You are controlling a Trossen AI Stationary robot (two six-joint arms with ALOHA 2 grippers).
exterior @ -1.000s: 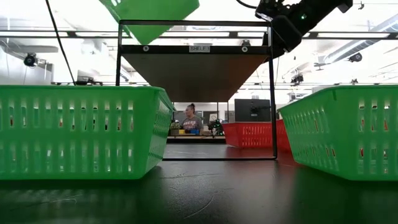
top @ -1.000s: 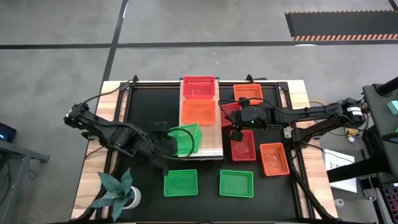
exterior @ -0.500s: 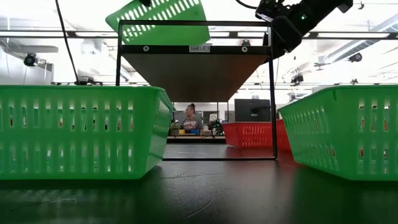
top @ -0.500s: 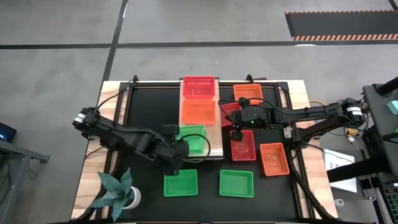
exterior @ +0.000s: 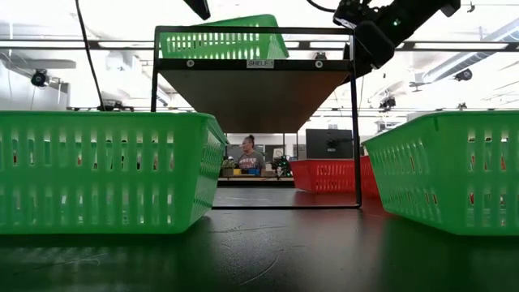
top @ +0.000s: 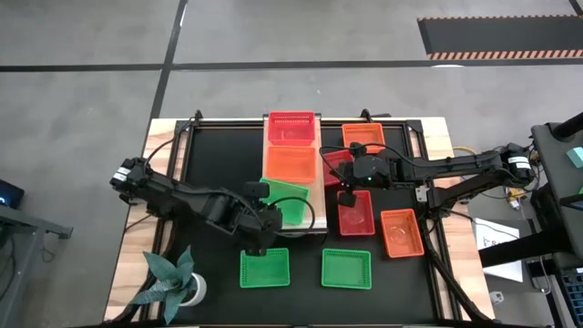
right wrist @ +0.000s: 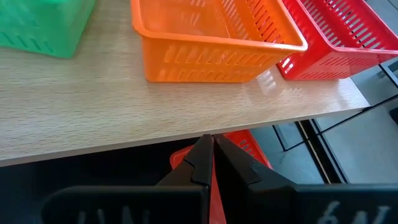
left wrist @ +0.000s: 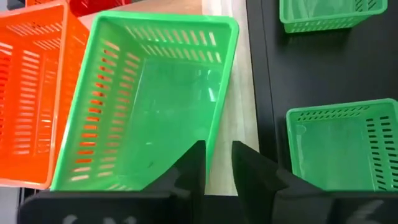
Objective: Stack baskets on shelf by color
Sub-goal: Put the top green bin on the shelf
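My left gripper (left wrist: pixel 216 163) had let go of the near wall of a green basket (top: pixel 284 201), leaving it askew on the shelf (top: pixel 319 214) beside the orange basket (top: pixel 290 166). Farther off, my right gripper (top: pixel 346 194) hung beside the shelf, fingers closed on nothing.

A small label reading "SHELF" (exterior: pixel 259 62) sits on the shelf's front edge (exterior: pixel 324 63).
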